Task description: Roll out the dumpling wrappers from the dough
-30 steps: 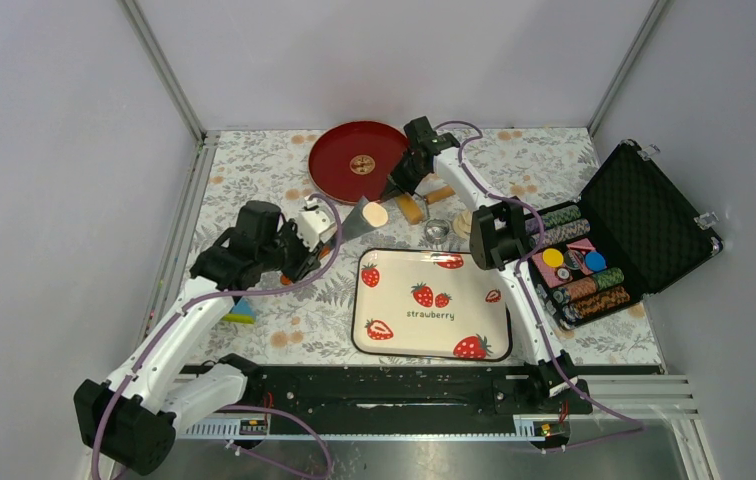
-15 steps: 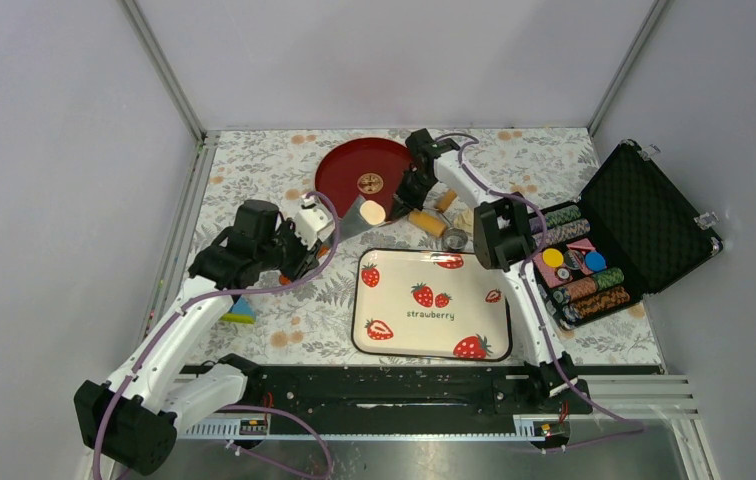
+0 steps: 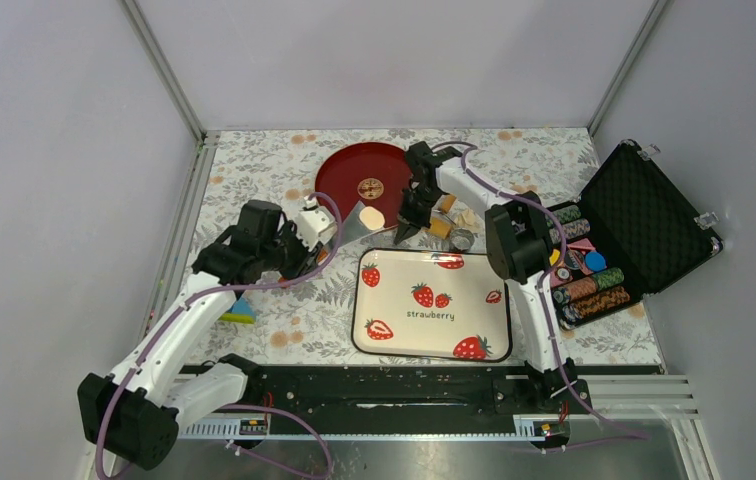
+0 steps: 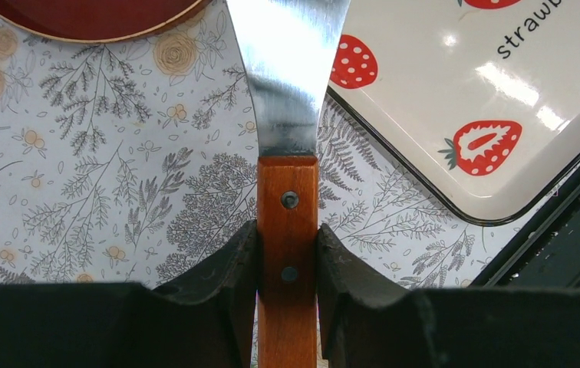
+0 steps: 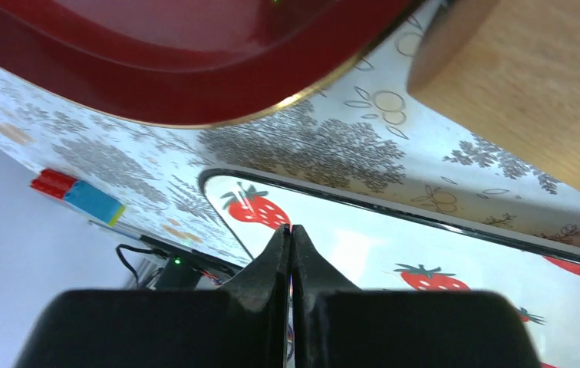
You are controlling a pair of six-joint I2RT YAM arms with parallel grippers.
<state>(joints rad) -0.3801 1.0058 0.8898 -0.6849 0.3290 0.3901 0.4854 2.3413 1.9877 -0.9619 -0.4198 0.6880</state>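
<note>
A small round pale dumpling wrapper (image 3: 372, 217) lies on the tip of a metal spatula blade (image 3: 352, 222), just in front of the red plate (image 3: 339, 170). My left gripper (image 3: 304, 255) is shut on the spatula's wooden handle (image 4: 288, 222); the blade (image 4: 291, 69) points at the plate, and the wrapper is out of the left wrist view. My right gripper (image 3: 409, 226) is shut and empty, between the plate and the strawberry tray (image 3: 432, 340). In the right wrist view, its closed fingertips (image 5: 291, 234) hover over the tray's corner (image 5: 394, 238). A wooden rolling pin (image 3: 443, 212) lies beside it.
A metal ring cutter (image 3: 462, 238) sits right of the rolling pin. An open black case of poker chips (image 3: 644, 215) stands at the right. A blue and yellow block (image 3: 240, 312) lies under my left arm. The red plate (image 5: 179, 54) and rolling pin (image 5: 532, 84) are close to the right fingers.
My right gripper moved from the plate's right edge toward the tray. The plate slid a little nearer, and the rolling pin and ring cutter shifted right. The left arm barely moved.
</note>
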